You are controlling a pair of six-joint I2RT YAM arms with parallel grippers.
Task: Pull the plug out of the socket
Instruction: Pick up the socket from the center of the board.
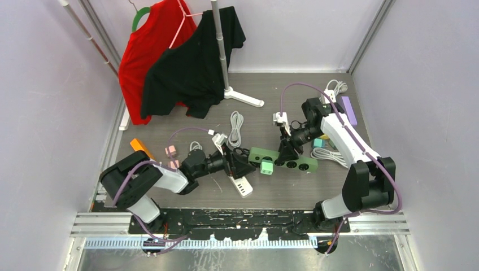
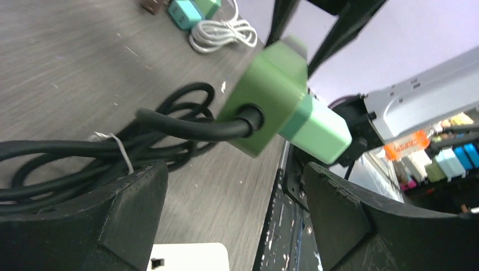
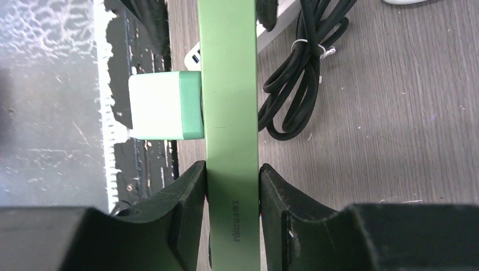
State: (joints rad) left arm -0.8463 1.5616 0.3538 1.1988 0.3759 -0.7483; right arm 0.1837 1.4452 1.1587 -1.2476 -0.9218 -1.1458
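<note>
Now right gripper [image 3: 231,186] clamps socket strip [image 3: 229,84]; left gripper [image 2: 234,175], jaws apart, could close off-centre, slipping off plug [image 2: 316,130].

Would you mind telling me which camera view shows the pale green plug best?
The right wrist view: the plug sits side-on and unobstructed, seated in the green power strip. The left wrist view shows it partly behind the strip's cable end; the top external view shows it only small.
</note>
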